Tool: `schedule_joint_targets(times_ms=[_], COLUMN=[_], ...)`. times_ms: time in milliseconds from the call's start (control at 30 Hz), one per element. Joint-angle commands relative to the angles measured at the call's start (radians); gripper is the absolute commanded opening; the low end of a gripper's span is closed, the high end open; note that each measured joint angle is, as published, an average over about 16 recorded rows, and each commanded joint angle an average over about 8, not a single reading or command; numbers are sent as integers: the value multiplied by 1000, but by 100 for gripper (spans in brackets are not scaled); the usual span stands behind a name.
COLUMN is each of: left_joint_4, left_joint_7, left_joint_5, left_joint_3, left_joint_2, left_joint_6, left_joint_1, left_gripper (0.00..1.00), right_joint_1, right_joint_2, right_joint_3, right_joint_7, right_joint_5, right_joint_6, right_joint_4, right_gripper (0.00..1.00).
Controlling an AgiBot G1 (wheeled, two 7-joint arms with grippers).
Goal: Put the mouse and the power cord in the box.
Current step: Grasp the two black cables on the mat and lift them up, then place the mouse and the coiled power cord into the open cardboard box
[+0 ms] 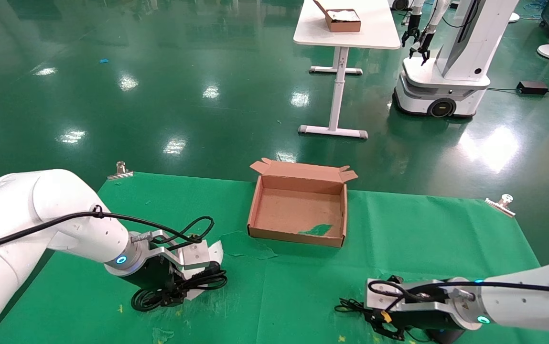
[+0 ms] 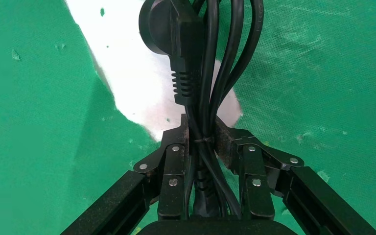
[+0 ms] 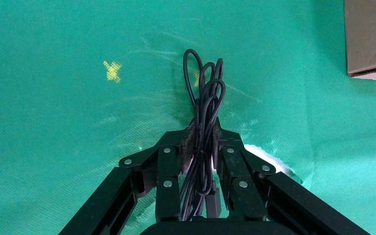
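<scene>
Brown cardboard, the shallow box (image 1: 298, 210) sits open on the woven green cloth (image 1: 422, 229). Near-left of the box, the left gripper (image 2: 201, 134) pinches the thick, glossy power cord (image 2: 210, 58) at its tied waist. Near-right of it, the right gripper (image 3: 203, 139) clamps the mouse cable (image 3: 204, 93), a thin looped bundle; the mouse itself is hidden. Both arms reach inward, low over the cloth.

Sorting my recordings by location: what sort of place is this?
Probably a robotics lab or test hall: glossy green floor, a second wheeled robot beside a white table, and a clamped green cloth.
</scene>
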Motion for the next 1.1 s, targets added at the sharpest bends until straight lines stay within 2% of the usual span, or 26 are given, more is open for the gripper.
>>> schedule_joint_targets(times_ms=[33,300,533,667,800,1067,1100], left_joint_4=[3,-86,-207,-241,-262,-344,-348], left_joint_7=[-4,64,96,147,258,497,515], left_joint_5=[1,-40,-102,-124,-164,-268,-277], left_joint_3=[0,-22,-66,-84,-79,52,71], left_joint_2=[1,-34,-52,-17,21,35,35], left_joint_6=[-1,30,40,-34,-144,-310,-320], left_joint_1=[2,-48,-97,-111,-106,-65,-65], left_gripper=[0,0,0,0,0,0,5], right_joint_1=[0,18,92,150,209,301,308], right_joint_2=[0,19,74,97,115,143,145], right_joint_3=[0,17,75,107,135,165,166], right_joint_7=[0,-5,-5,-11,-25,-76,-82], right_joint_5=[0,25,99,126,142,162,162], right_joint_6=[0,-13,-46,-41,-29,-32,-34], right_joint_4=[0,10,3,-26,-69,-165,-176], right_gripper=[0,0,0,0,0,0,0])
